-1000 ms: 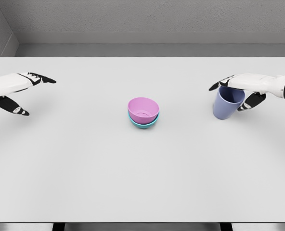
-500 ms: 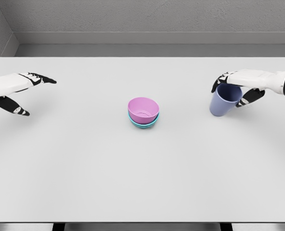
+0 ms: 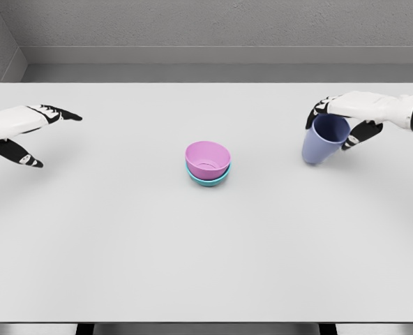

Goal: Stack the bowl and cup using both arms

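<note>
**Mia:** What sits nearest on the white table?

**Tom:** The front of it is bare. Next comes the pink bowl, near the middle. It sits inside a teal bowl, so only the teal rim peeks out underneath.

**Mia:** And the cup?

**Tom:** The blue cup is out at about 3 o'clock from the bowls, a bit farther back and well apart from them. The right hand has it, fingers wrapped around the top part near the rim. The cup looks tilted, its mouth leaning up and to the right, its bottom pointing down and to the left. It seems lifted off the table, though that is hard to be sure of.

**Mia:** So which way must it go?

**Tom:** The bowls lie toward 9 o'clock from the cup, and a little closer. That is probably the way the right hand needs to carry it. The cup would need to stand straighter to sit in the pink bowl.

**Mia:** What about the other hand?

**Tom:** The left hand waits far out at 9 o'clock from the bowls, fingers spread, holding nothing. It is farther from the bowls than the right hand is.

**Mia:** Count them!

**Tom:** Two bowls, one cup, two hands.
</note>
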`<action>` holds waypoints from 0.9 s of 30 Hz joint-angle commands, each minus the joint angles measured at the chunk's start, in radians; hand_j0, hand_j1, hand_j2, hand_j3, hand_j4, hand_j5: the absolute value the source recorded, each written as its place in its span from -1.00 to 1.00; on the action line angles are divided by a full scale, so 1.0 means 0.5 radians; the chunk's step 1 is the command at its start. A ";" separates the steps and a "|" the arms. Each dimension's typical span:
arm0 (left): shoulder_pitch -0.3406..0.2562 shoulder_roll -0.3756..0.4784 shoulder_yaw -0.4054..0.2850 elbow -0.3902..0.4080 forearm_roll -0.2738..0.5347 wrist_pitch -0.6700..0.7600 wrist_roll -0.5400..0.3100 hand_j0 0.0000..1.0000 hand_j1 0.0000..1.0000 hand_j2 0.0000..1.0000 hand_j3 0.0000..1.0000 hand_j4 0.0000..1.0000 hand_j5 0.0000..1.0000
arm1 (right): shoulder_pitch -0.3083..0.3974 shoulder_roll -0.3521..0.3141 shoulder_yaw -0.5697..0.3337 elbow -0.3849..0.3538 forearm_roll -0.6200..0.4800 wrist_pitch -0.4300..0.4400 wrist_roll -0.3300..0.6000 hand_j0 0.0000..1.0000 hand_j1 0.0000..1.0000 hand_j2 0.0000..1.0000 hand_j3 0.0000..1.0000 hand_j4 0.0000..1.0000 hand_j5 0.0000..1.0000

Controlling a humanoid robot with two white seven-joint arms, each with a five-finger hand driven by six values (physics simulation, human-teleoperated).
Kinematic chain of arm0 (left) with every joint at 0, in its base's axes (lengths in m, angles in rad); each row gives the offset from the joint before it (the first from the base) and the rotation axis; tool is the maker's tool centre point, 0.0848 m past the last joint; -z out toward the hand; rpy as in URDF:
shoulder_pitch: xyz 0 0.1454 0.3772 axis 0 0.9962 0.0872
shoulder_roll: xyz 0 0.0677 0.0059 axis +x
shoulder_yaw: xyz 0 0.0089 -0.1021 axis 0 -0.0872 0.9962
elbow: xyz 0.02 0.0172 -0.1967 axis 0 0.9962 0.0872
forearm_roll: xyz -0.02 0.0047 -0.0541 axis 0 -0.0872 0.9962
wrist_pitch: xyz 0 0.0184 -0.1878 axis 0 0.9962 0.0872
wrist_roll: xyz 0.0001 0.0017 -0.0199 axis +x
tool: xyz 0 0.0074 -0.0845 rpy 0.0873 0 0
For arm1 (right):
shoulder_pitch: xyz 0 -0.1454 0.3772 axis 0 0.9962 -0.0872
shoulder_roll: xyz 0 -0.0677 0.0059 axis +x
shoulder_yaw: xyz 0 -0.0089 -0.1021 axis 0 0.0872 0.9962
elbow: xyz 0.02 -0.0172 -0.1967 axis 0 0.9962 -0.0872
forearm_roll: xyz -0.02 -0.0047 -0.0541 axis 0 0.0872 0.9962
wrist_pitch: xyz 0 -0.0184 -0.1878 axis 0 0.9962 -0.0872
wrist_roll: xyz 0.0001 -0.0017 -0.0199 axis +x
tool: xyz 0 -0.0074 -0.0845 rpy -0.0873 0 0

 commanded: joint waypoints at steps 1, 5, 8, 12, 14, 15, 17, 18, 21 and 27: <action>0.000 0.002 0.001 0.000 0.013 0.005 0.002 1.00 1.00 1.00 1.00 1.00 1.00 | -0.003 0.000 -0.008 -0.020 -0.008 0.000 -0.001 0.20 0.20 0.20 0.20 0.20 0.20; -0.003 0.002 0.001 0.000 0.013 0.005 0.002 1.00 1.00 1.00 1.00 1.00 1.00 | -0.055 0.033 -0.008 -0.033 -0.008 0.000 -0.001 0.20 0.20 0.20 0.20 0.20 0.20; 0.000 0.002 0.001 0.000 0.013 0.005 0.002 1.00 1.00 1.00 1.00 1.00 1.00 | -0.086 0.046 -0.014 -0.057 -0.008 0.000 -0.001 0.20 0.20 0.20 0.20 0.20 0.20; 0.000 0.002 0.001 0.000 0.013 0.005 0.002 1.00 1.00 1.00 1.00 1.00 1.00 | -0.086 0.046 -0.054 -0.171 -0.011 0.003 -0.001 0.20 0.20 0.20 0.20 0.20 0.20; 0.000 0.002 0.001 0.000 0.013 0.005 -0.001 1.00 1.00 1.00 1.00 1.00 1.00 | -0.089 0.061 -0.063 -0.192 -0.011 0.003 -0.001 0.20 0.20 0.20 0.20 0.20 0.20; 0.000 0.002 0.001 0.000 0.013 0.005 0.002 1.00 1.00 1.00 1.00 1.00 1.00 | -0.092 0.064 -0.066 -0.195 -0.011 0.003 -0.001 0.20 0.20 0.20 0.20 0.20 0.20; 0.000 0.002 0.001 0.000 0.013 0.005 -0.001 1.00 1.00 1.00 1.00 1.00 1.00 | -0.104 0.098 -0.063 -0.214 -0.011 0.003 -0.001 0.20 0.20 0.20 0.20 0.20 0.20; 0.000 0.002 0.001 0.000 0.013 0.005 0.002 1.00 1.00 1.00 1.00 1.00 1.00 | -0.107 0.101 -0.063 -0.232 -0.011 0.003 -0.001 0.21 0.21 0.21 0.21 0.21 0.21; 0.000 0.002 0.001 0.000 0.013 0.005 -0.001 1.00 1.00 1.00 1.00 1.00 1.00 | -0.110 0.101 -0.066 -0.293 -0.011 0.006 -0.001 0.20 0.20 0.20 0.20 0.20 0.20; 0.000 0.005 0.004 0.000 0.013 0.005 0.002 1.00 1.00 1.00 1.00 1.00 1.00 | -0.138 0.199 -0.063 -0.367 -0.018 0.006 -0.001 0.21 0.21 0.21 0.21 0.21 0.21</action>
